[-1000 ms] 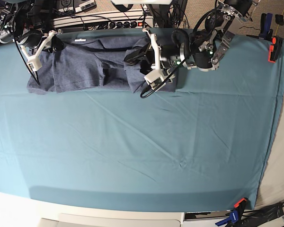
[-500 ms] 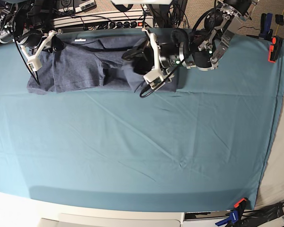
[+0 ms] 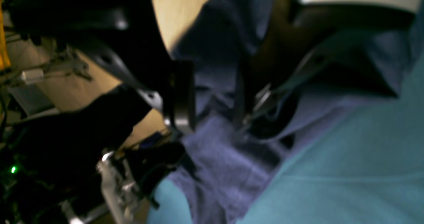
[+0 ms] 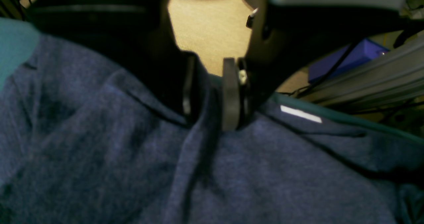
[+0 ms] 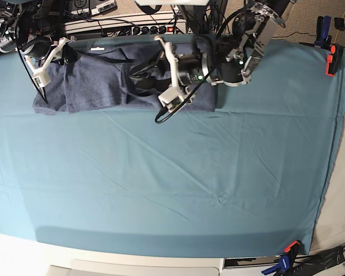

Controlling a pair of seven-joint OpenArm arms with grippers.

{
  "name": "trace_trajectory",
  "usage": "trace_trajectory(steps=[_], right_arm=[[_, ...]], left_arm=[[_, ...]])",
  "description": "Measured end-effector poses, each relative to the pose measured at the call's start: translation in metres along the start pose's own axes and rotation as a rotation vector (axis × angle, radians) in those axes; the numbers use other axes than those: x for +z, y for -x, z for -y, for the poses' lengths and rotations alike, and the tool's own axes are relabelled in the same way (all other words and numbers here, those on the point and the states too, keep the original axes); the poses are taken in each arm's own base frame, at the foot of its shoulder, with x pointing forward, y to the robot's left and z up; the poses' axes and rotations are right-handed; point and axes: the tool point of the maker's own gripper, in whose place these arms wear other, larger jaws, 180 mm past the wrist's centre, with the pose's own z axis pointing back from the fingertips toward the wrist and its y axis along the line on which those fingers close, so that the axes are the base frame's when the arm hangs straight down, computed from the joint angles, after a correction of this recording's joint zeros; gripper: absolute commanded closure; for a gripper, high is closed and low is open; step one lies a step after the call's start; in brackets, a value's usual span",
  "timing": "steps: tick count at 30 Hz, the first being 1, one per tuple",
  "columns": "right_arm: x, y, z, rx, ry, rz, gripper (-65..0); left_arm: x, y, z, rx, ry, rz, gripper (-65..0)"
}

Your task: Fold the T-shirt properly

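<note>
The T-shirt point(image 5: 103, 80) lies bunched along the table's point(image 5: 161, 184) far edge. Soft, light cloth (it will drape): grip hems. Right claw point(image 4: 208, 94) pinches a ridge; left claw's point(image 3: 212, 94) grip I cannot tell.

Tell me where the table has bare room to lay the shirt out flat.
The teal cloth is bare from the T-shirt forward to the near edge and out to the clamp-side edge. The far strip is crowded: shirt, left gripper and right gripper.
</note>
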Motion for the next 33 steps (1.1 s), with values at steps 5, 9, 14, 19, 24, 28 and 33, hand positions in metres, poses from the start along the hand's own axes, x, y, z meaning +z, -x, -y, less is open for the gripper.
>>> trace_trajectory(steps=[5,9,14,19,24,28,33], right_arm=[[0.000,0.000,0.000,0.000,0.000,0.001,-13.0],[0.000,-0.005,0.000,0.000,-0.001,0.029,-13.1],[0.019,-0.034,0.011,-0.022,0.026,0.155,-30.8],[0.065,-0.052,0.050,-0.079,0.161,0.296,-32.7],[0.123,-0.049,0.092,-0.206,0.327,0.429,-39.0],[0.131,-0.044,0.104,-0.246,0.341,0.454,-41.6],[0.108,-0.037,0.121,-0.414,0.242,0.513,-41.6]], left_arm=[[-0.005,-0.007,0.001,-0.013,-0.007,0.022,-21.3],[-0.005,-0.004,-0.002,-0.028,-0.022,0.008,-21.3],[0.000,0.009,-0.011,-0.049,-0.064,-0.052,-21.3],[0.014,0.026,-0.024,-0.064,-0.101,-0.116,-21.3],[0.023,0.034,-0.031,-0.074,-0.116,-0.147,-21.3],[0.022,0.033,-0.030,-0.074,-0.114,-0.144,-21.3],[0.022,0.033,-0.030,-0.074,-0.114,-0.145,-21.3]])
